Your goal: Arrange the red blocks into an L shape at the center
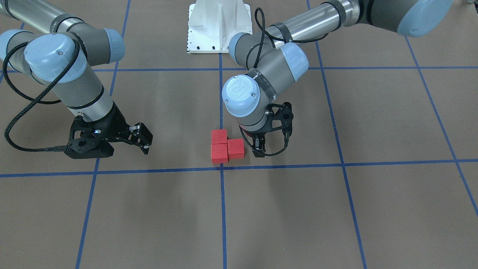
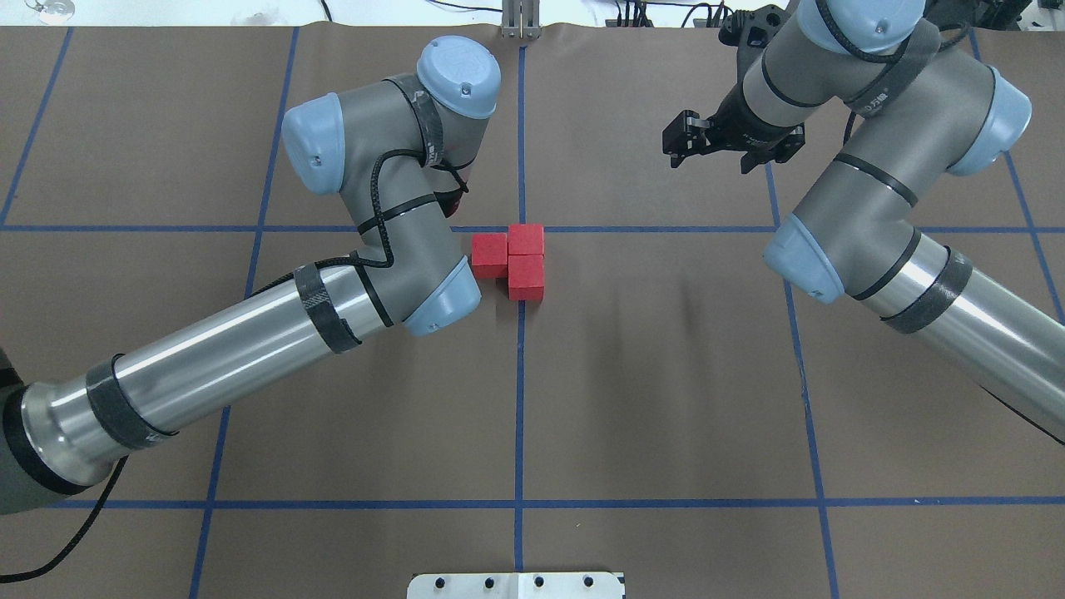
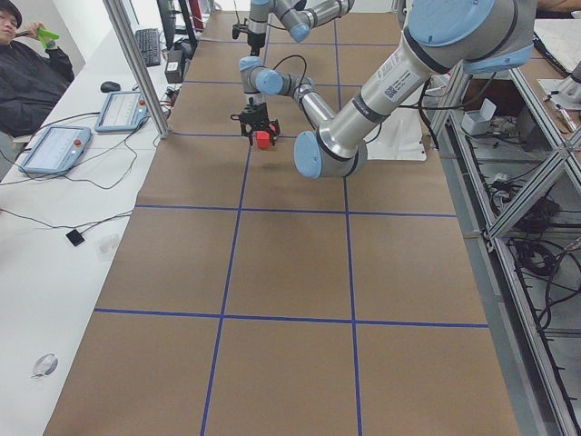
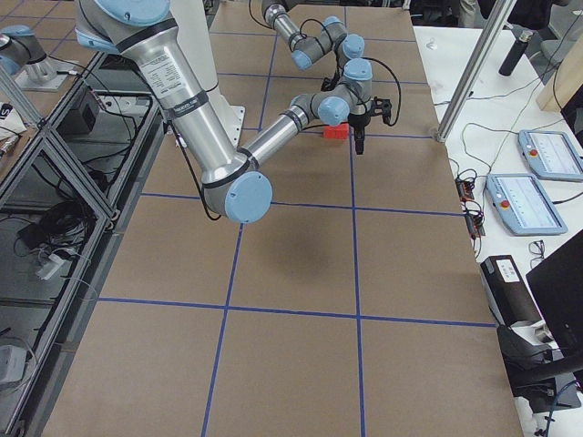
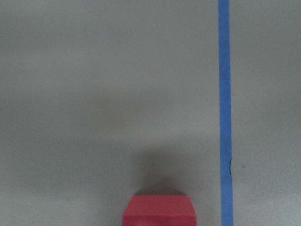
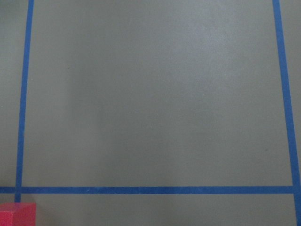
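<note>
Blocks come first for you: the 3 red blocks (image 2: 526, 274) sit touching one another just on the robot's side of the central tape crossing (image 2: 522, 229). 2 of them lie in a row along the tape line that runs away from the robot, and the 3rd block (image 2: 489, 254) rests against that row's left flank. I judge the L nearly made, though the 3rd block looks slightly staggered from the row's far end. Your left hand (image 1: 259, 148) stands just beside that block, farther left of the crossing. Its fingers point down at the worktop (image 2: 666, 374), spread wide and empty, seemingly not touching the block. The right hand (image 1: 145, 142), spread and empty, hangs well right of the crossing. Any squaring nudge would therefore fall to your left arm, pushing away from the robot.
</note>
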Motion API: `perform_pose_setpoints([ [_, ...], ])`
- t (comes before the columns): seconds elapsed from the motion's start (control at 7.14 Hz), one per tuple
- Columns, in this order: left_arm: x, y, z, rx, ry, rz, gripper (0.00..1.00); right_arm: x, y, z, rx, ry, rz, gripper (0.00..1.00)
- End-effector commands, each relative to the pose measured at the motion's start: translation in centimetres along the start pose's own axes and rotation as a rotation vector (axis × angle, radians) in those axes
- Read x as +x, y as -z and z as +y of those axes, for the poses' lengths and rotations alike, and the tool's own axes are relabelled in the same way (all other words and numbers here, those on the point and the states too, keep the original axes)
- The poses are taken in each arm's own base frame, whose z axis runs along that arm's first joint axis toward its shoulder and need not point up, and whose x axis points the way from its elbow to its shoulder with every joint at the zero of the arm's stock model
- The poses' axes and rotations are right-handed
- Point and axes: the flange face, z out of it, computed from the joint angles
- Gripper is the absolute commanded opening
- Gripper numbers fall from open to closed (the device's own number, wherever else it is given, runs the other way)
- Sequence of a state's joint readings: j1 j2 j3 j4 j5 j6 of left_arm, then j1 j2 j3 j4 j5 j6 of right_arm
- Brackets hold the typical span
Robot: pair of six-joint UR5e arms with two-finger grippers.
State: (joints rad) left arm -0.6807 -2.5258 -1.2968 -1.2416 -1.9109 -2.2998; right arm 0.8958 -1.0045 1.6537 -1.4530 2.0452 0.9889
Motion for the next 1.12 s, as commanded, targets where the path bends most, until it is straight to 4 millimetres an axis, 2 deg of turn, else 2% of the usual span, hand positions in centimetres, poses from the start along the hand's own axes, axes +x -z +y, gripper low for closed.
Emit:
perform_pose_setpoints([
  [0.0, -1.8, -1.5, -9.7, 0.067, -0.309, 0.071, 1.00, 5.5, 1.2, -2.3, 0.008, 0.068, 0.041, 0.99],
  [0.14, -2.8, -0.6, -15.0, 0.077, -0.518, 0.112, 1.00, 9.7, 2.0, -3.7, -0.020, 0.099, 0.070, 0.99],
  [0.28, -3.1, -0.5, -19.2, 0.097, -0.745, 0.137, 1.00, 14.6, 3.1, -4.8, -0.064, 0.133, 0.085, 0.99],
  [0.42, -2.0, 0.5, -23.2, 0.115, -0.903, 0.190, 1.00, 20.2, 4.3, -5.9, -0.091, 0.154, 0.083, 0.99],
  [0.56, -1.8, 0.7, -26.3, 0.078, -0.981, 0.186, 1.00, 25.7, 5.1, -7.6, -0.127, 0.151, 0.046, 0.99],
  [0.7, -2.1, 0.7, -31.2, 0.082, -1.095, 0.175, 1.00, 32.1, 6.3, -7.4, -0.136, 0.174, 0.041, 0.99],
  [0.84, -3.1, -0.3, -37.0, 0.087, -1.228, 0.176, 1.00, 38.5, 7.2, -7.2, -0.147, 0.210, 0.042, 0.99],
  [0.98, -4.1, -1.0, -42.3, 0.064, -1.277, 0.219, 1.00, 42.2, 8.8, -7.0, -0.161, 0.198, 0.025, 0.99],
])
